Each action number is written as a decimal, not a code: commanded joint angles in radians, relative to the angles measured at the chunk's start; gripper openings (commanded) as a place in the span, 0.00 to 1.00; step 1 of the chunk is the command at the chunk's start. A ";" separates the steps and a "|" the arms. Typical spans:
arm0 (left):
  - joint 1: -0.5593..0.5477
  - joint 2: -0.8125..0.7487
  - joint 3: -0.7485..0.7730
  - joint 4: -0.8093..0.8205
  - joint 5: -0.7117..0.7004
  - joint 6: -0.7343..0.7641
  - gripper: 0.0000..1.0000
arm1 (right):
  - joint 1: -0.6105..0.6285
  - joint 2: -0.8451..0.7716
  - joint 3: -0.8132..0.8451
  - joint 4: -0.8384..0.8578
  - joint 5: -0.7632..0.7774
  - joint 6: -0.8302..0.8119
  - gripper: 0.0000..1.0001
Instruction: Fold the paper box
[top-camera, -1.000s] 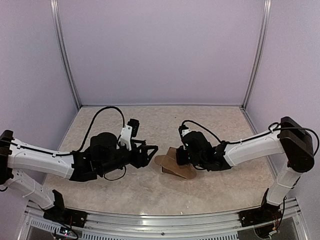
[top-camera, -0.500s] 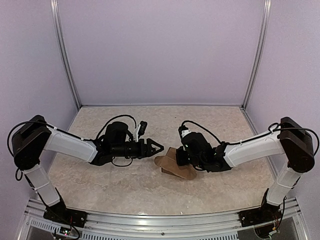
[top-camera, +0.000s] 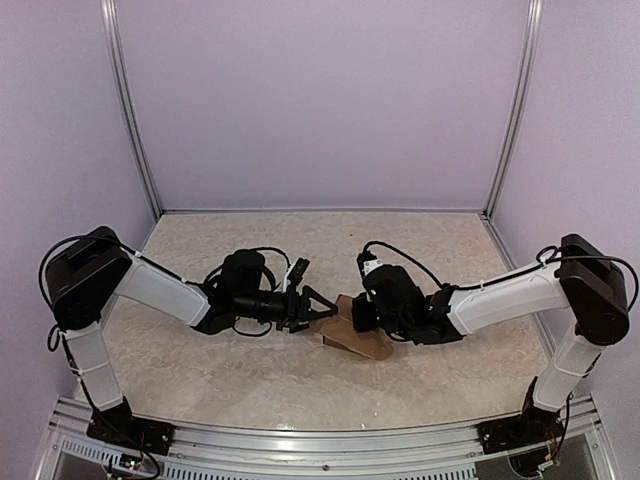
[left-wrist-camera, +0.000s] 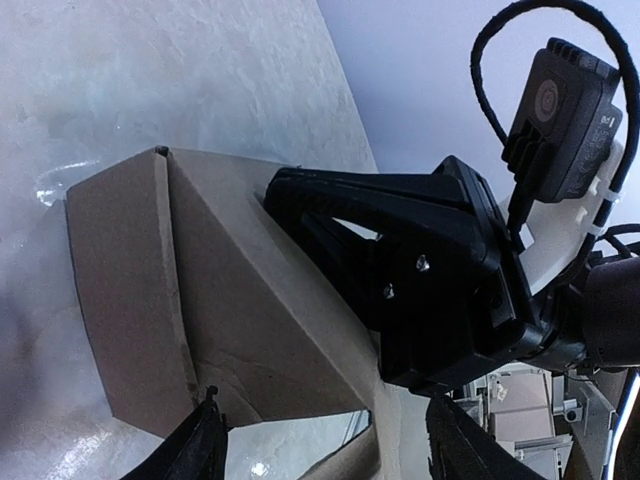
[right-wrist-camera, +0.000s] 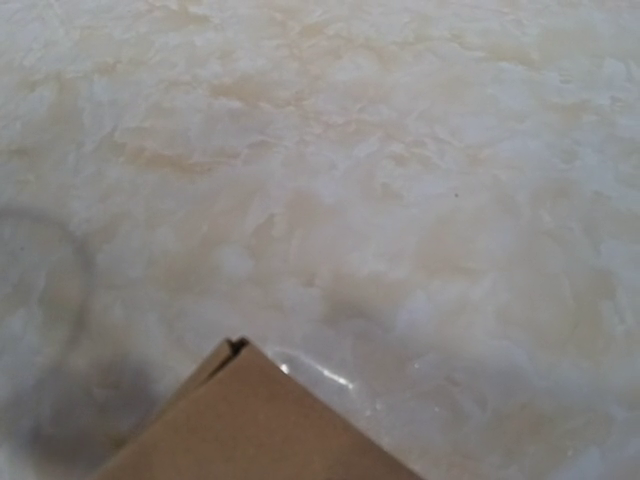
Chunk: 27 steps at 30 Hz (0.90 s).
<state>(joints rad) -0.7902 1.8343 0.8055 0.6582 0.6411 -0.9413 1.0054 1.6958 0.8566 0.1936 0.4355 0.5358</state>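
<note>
The paper box (top-camera: 360, 342) is a brown cardboard piece, partly folded, lying mid-table. In the left wrist view its creased panels (left-wrist-camera: 150, 290) stand up at an angle, with a rounded flap at the bottom. My right gripper (top-camera: 356, 312) is shut on the box's upper panel; its black fingers (left-wrist-camera: 330, 200) lie against the cardboard. In the right wrist view only a cardboard corner (right-wrist-camera: 250, 420) shows and the fingers are hidden. My left gripper (top-camera: 322, 306) is open, its tips (left-wrist-camera: 325, 455) on either side of the box's left edge, not closed on it.
The marbled tabletop (top-camera: 250, 370) lies all round the box. Pale purple walls with metal posts (top-camera: 130, 110) enclose the back and sides. A metal rail (top-camera: 300, 440) runs along the near edge.
My left arm has swung and stretched to the right, bringing its open gripper up to the box's left edge. The right arm and the box have stayed put.
</note>
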 joint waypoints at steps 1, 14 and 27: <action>-0.021 0.042 0.065 0.006 0.055 -0.017 0.65 | 0.015 0.021 -0.034 -0.081 -0.005 -0.011 0.00; -0.048 0.106 0.086 0.003 0.052 -0.017 0.62 | 0.018 0.010 -0.042 -0.074 0.000 -0.007 0.00; -0.042 -0.058 0.099 -0.361 -0.140 0.215 0.61 | 0.029 -0.204 -0.080 -0.146 0.005 -0.032 0.00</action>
<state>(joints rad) -0.8257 1.8324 0.8818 0.4667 0.5911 -0.8295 1.0260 1.5867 0.7940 0.1146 0.4343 0.5205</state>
